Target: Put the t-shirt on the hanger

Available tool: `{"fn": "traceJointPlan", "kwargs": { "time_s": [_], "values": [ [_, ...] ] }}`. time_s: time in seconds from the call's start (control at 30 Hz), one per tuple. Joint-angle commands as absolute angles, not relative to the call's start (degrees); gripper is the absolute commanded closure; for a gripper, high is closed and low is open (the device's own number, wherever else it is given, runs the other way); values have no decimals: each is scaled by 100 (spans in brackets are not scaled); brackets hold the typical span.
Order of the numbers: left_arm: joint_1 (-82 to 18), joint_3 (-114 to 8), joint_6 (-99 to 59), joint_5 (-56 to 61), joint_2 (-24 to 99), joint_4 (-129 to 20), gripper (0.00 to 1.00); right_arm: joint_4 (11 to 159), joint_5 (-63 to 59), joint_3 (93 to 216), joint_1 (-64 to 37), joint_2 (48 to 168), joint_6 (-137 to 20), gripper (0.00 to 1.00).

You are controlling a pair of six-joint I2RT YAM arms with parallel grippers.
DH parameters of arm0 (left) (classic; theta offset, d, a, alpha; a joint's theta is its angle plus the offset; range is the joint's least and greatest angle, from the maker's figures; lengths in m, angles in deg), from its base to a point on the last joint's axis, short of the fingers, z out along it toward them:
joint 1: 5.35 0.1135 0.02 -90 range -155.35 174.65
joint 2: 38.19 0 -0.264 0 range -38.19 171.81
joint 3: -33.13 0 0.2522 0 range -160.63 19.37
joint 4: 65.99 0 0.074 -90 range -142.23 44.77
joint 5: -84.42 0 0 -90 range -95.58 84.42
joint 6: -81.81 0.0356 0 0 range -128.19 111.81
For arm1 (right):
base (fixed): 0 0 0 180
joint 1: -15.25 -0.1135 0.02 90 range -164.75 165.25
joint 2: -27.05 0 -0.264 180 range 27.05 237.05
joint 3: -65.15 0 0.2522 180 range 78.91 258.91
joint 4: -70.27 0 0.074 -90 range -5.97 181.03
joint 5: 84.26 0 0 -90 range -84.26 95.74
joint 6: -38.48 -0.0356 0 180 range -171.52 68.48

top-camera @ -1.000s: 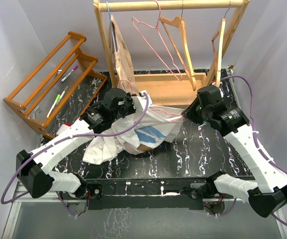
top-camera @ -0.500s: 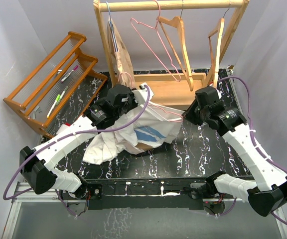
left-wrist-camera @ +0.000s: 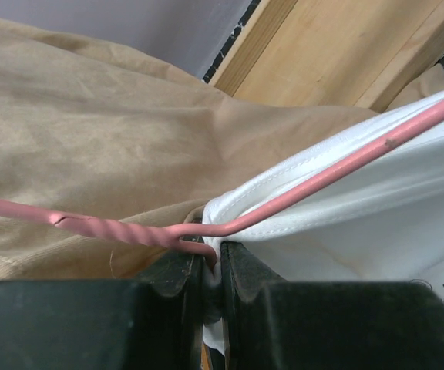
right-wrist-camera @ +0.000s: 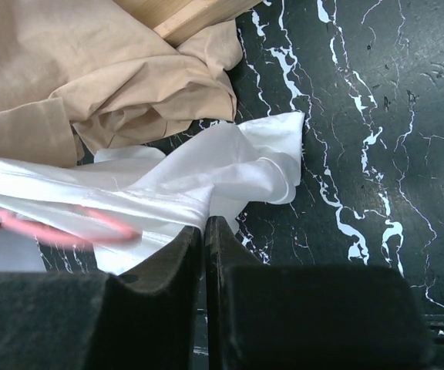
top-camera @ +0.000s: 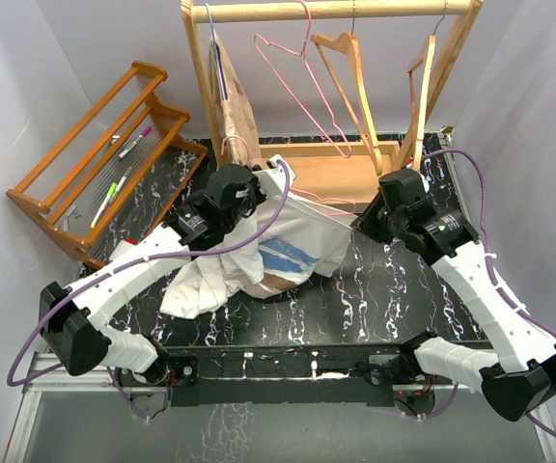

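Holding the t-shirt (top-camera: 302,241), a black marbled table (top-camera: 394,280) meets pale walls (top-camera: 27,87).

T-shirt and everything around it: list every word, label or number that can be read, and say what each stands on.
"T", perhaps with one more letter: small dark print on the t-shirt in the left wrist view, cut off by the frame edge, so the word cannot be read.
Blue graphic on the t-shirt, top view: too small to show any lettering.
Markers in the wooden rack: labels too small to read.
No other text shows.
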State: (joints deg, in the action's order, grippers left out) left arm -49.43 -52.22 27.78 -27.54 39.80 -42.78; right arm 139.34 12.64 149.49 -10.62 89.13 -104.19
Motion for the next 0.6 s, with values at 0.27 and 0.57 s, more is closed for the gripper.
{"fn": "traceJointPlan", "kwargs": {
  "time_s": [0.27, 0.57],
  "values": [
    [-4886, -5103, 2805, -2842, 3751, -4211, 100, 14066, 1682, 15140, -1056, 8718, -10414, 92],
    [-4886, -4500, 3575, -2457, 3280, -3980, 100, 14037, 1834, 15472, -1046, 8945, -10284, 92]
  ]
}}
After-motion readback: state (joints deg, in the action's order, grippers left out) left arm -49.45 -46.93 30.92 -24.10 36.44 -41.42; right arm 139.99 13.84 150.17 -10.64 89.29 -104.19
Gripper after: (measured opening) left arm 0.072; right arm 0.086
